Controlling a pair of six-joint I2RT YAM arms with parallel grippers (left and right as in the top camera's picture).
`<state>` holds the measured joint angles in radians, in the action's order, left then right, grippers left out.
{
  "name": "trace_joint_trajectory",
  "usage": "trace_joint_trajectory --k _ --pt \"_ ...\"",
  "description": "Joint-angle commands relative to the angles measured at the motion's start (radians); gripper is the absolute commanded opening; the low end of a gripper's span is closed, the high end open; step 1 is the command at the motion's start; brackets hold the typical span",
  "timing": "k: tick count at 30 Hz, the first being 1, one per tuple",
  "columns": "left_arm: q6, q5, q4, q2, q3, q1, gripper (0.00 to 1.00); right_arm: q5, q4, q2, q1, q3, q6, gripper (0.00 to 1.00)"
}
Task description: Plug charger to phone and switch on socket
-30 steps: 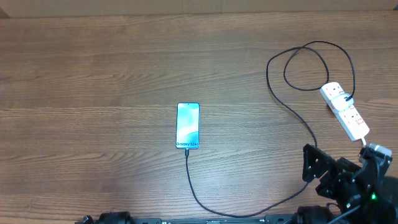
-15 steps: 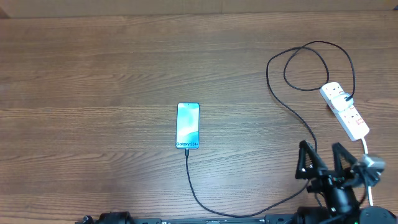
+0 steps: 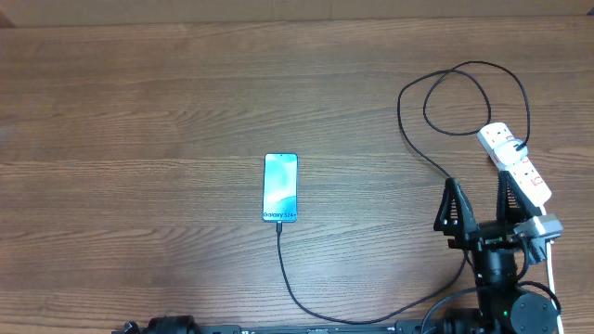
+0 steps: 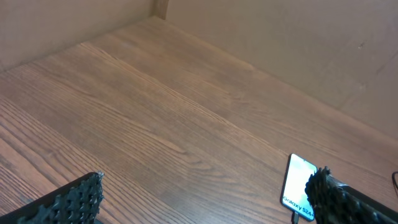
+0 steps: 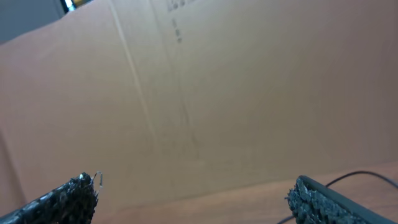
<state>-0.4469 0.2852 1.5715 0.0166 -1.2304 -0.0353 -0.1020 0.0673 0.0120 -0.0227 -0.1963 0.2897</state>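
Both sets of fingers are spread wide and hold nothing. The change is on the right. A second ago the right fingers (image 3: 452, 206) sat skewed in the lower right corner of the overhead view. They have since swung round and moved up the frame, and now point straight up it, with one tip just beside the lower end of the power strip (image 3: 516, 165).

The phone (image 3: 280, 188) lies flat mid-tabletop (image 3: 139, 111), screen lit. The charger cable (image 3: 295, 289) meets its lower edge, runs along the bottom of the frame, loops at upper right and ends at the strip. So I judge the phone end is already plugged in and only the switch remains. I can't tell from here whether the strip is on.

My right wrist view shows mostly cardboard wall, so lining up on a switch will depend on the overhead. The left fingers (image 4: 74, 202) hang high on the left, well apart from everything, with the phone at the lower right of their view.
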Motion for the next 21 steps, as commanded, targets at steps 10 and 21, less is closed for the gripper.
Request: trace_joint_trajectory --k 10,21 --pt "-0.014 0.01 -0.004 -0.012 -0.002 -0.005 1.0 0.076 0.133 -0.009 0.006 0.142 -0.002 1.0" --pt "-0.014 0.01 -0.004 -0.012 -0.002 -0.005 1.0 0.088 0.07 -0.01 0.005 0.188 0.0 1.0"
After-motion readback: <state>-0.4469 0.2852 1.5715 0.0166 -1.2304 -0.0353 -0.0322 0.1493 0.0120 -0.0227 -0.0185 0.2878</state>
